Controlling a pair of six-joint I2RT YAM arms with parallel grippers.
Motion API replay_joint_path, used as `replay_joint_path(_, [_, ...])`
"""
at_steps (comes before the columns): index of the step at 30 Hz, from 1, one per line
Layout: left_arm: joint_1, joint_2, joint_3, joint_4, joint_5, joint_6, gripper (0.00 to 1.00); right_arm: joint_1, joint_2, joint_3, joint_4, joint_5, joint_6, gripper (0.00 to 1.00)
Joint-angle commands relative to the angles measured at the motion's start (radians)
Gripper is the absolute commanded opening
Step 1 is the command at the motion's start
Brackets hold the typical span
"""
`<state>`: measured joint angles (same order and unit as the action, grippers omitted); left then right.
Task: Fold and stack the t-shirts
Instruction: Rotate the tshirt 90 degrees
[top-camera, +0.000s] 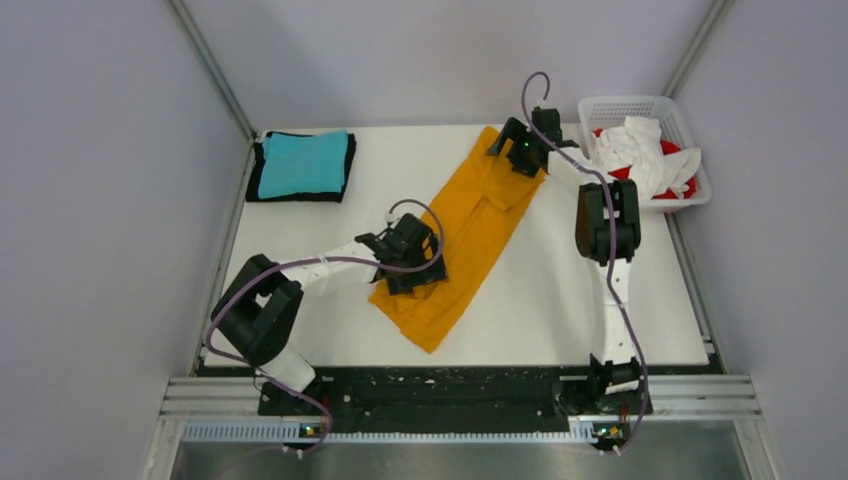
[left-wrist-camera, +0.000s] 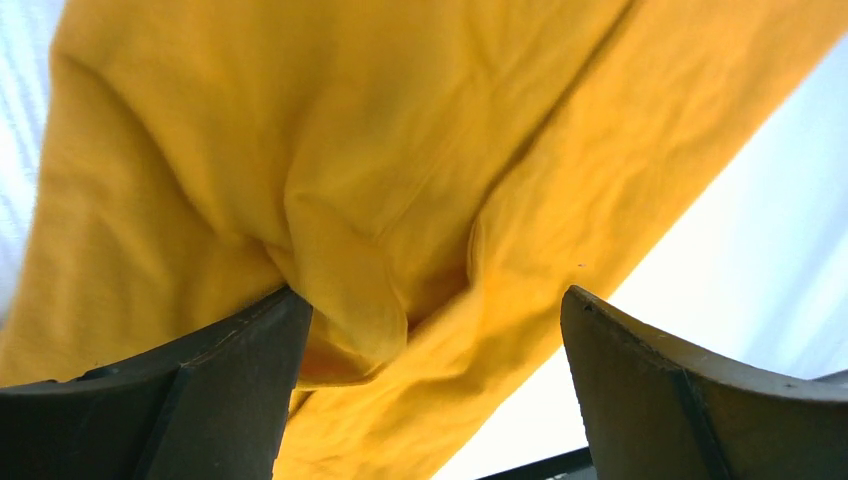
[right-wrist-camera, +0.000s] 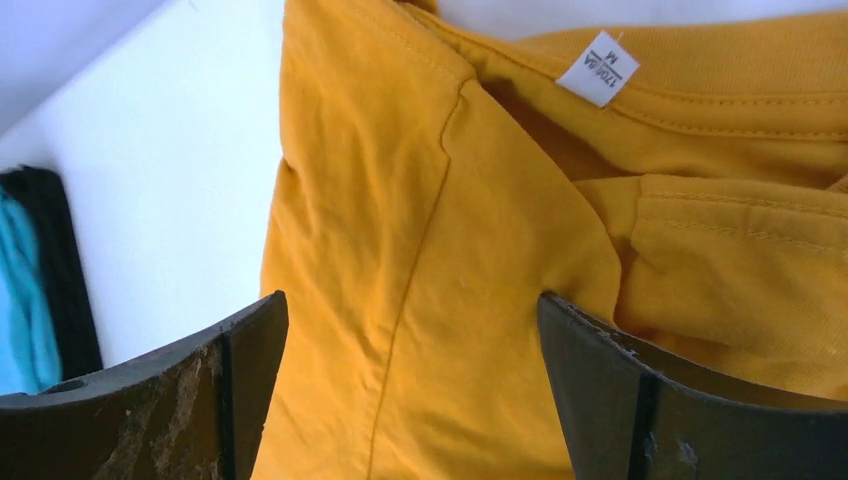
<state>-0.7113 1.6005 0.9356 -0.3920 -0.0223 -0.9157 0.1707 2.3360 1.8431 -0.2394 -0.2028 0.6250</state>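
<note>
Basket (top-camera: 690, 122), white plastic lattice, at the 2 o'clock corner of the desk (top-camera: 570, 300). In it: a crumpled white shirt (top-camera: 635, 145) heaped on top, and a red shirt (top-camera: 682, 168) showing beneath and at the right side.

Stack at 10 o'clock: teal shirt (top-camera: 303, 162) folded to a neat rectangle, lying on a black shirt (top-camera: 300, 195) that shows only as a dark border.

Orange-yellow shirt (top-camera: 475, 225) is folded into a long strip across mid-desk, running from 1 o'clock down to 6 o'clock.

Left end effector (top-camera: 415, 262) is at the strip's lower part, jaws wide. Only its wrist view shows a soft ridge of cloth bunched between the fingers, pressed against the left one and not pinched.

Right end effector (top-camera: 520, 150) is at the far end, jaws wide and gripping nothing. Its wrist view alone shows the ribbed collar, the stitched shoulder seam and a white size tag (right-wrist-camera: 598, 68), with the teal and black stack at its 9 o'clock edge.

Cloth is matte knit, lightly creased. Desk is smooth and white.
</note>
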Motion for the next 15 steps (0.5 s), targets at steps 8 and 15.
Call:
replay_joint_path(8, [-0.147,0.071,0.09,-0.025,0.043,-0.134,0.99,0.093,0.456,0.61,-0.01,-0.033,0.076,0.94])
replay_joint_path(15, [-0.302,0.059,0.16,-0.004,0.076,-0.018,0.99,0.137,0.463,0.642,0.111,-0.039,0.071,0.94])
